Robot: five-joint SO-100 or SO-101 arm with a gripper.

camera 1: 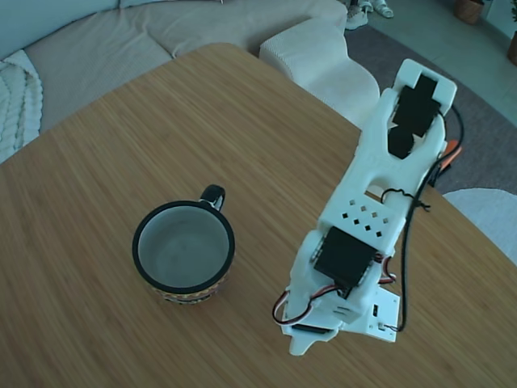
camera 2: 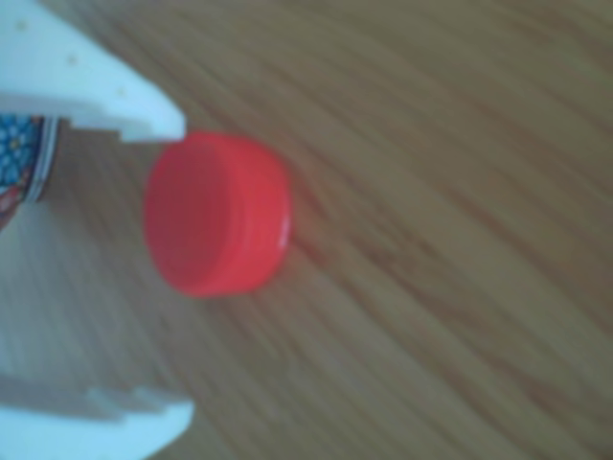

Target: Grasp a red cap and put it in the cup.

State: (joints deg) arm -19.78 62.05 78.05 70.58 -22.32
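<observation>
Gripper [camera 2: 182,268] spread wide, red cap [camera 2: 215,216] between the fingers, touching neither clearly. Cap looks light, rigid, slick: pinch across its ribbed side wall. Cup [camera 1: 183,250] sits mid-table.

Wooden table [camera 1: 121,145], beige sofa [camera 1: 97,36], grey rug [camera 1: 477,105]

Wooden table [camera 1: 121,137], cup [camera 1: 183,250] standing on it, red cap [camera 2: 215,216] lying flat on it

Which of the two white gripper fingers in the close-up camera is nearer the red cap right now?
The upper finger: its tip reaches the red cap's top edge, while the lower finger sits apart from it, bare table between.
</observation>
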